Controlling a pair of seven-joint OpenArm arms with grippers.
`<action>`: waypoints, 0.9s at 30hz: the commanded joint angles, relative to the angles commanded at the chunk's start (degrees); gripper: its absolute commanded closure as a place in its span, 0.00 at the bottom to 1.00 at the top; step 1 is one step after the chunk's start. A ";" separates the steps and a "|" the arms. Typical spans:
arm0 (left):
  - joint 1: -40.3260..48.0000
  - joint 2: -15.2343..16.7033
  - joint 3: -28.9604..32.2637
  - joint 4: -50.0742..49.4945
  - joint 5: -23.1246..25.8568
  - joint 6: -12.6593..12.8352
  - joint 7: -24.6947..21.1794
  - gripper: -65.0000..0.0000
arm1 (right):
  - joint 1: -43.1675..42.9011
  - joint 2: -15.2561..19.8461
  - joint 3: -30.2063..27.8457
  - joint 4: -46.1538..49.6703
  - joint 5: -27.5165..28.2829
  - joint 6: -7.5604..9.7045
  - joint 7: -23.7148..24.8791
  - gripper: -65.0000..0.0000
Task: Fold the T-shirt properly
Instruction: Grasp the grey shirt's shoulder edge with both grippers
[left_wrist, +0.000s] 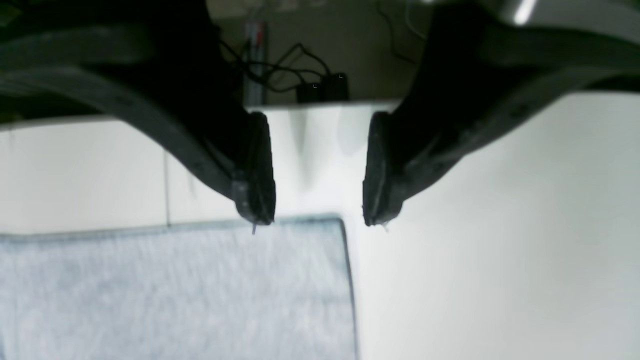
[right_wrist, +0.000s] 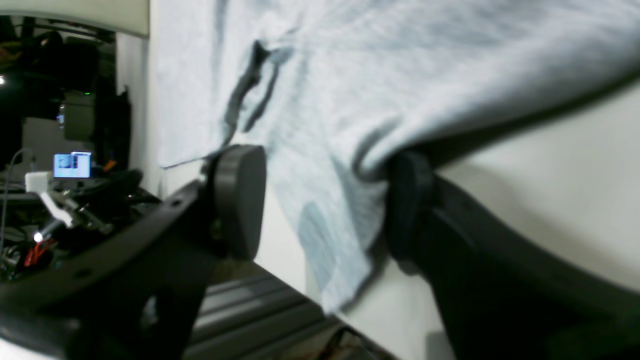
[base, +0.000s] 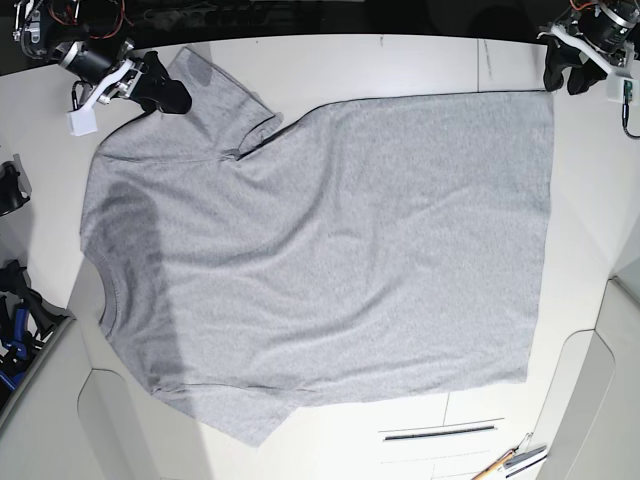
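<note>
While both claws gape, T-shirt (base: 330, 250) lies flat, sleeve overhanging table (base: 400, 60).

A white table (base: 400, 65) fills the view. Near its lower right corner lie a pencil (base: 490, 466) and a pen (base: 528, 456). Beyond its far edge, black cables (left_wrist: 280, 70) tangle on the floor.

Your base view is evenly lit from overhead; a soft shadow darkens the T-shirt (base: 320, 250) near its collar. Both wrist views are soft, the claws nearly black silhouettes. Glare washes out the tabletop (left_wrist: 500, 225) in your left wrist view.
</note>
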 joint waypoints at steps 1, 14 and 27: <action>-0.96 -0.04 0.00 -0.83 0.00 0.02 0.04 0.50 | 0.00 -0.35 0.00 0.00 -0.09 0.00 0.04 0.44; -6.73 -0.48 0.28 -9.62 -6.01 -1.77 3.89 0.50 | -0.02 -0.87 0.02 0.00 -2.14 -0.02 1.42 0.44; -7.67 -0.15 7.06 -9.62 -7.69 -1.77 3.82 0.50 | 0.00 -0.87 0.02 0.00 -2.14 -0.02 2.03 0.44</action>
